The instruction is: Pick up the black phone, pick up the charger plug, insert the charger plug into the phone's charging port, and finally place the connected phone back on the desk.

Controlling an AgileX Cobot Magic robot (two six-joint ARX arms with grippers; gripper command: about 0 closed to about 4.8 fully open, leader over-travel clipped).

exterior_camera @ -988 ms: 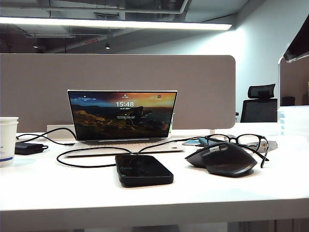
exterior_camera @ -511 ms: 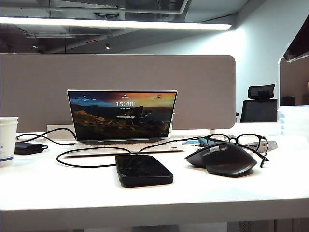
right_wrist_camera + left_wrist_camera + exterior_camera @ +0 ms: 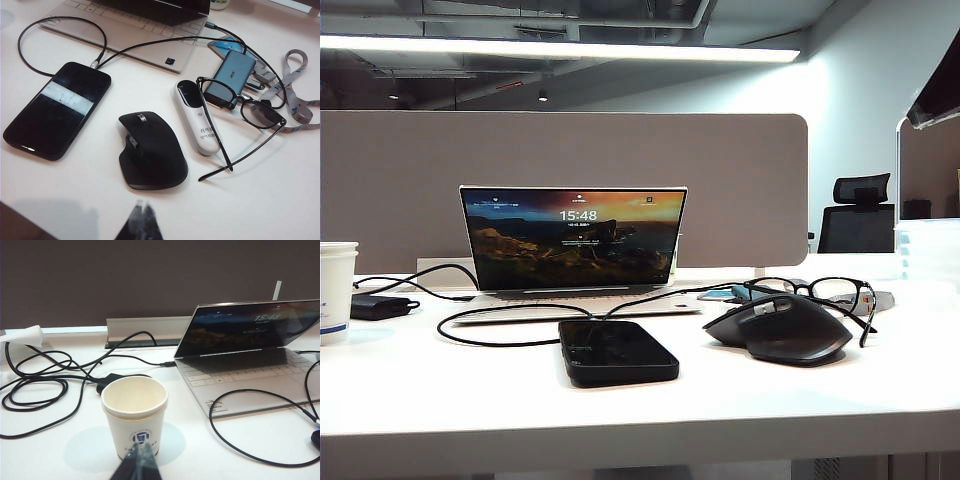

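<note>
The black phone [image 3: 617, 352] lies flat on the white desk [image 3: 470, 390], in front of the laptop. In the right wrist view the phone [image 3: 57, 110] shows its glossy face. The charger plug [image 3: 93, 64], a silver tip on a thin black cable, rests at the phone's short edge nearest the laptop. Whether it sits in the charging port cannot be told. My right gripper [image 3: 142, 205] is shut and empty, above the desk just short of the mouse. My left gripper [image 3: 141, 452] is shut and empty, close in front of a paper cup [image 3: 135, 415]. Only my right gripper shows in the exterior view.
An open laptop [image 3: 572, 245] stands behind the phone, before a grey-beige partition [image 3: 570, 150]. A black mouse [image 3: 150, 150], a white slim device [image 3: 196, 117], glasses [image 3: 240, 110], a grey hub [image 3: 229, 75] and a lanyard [image 3: 295, 105] lie right of the phone. Coiled cables [image 3: 35, 385] and a power brick [image 3: 380, 306] are by the cup.
</note>
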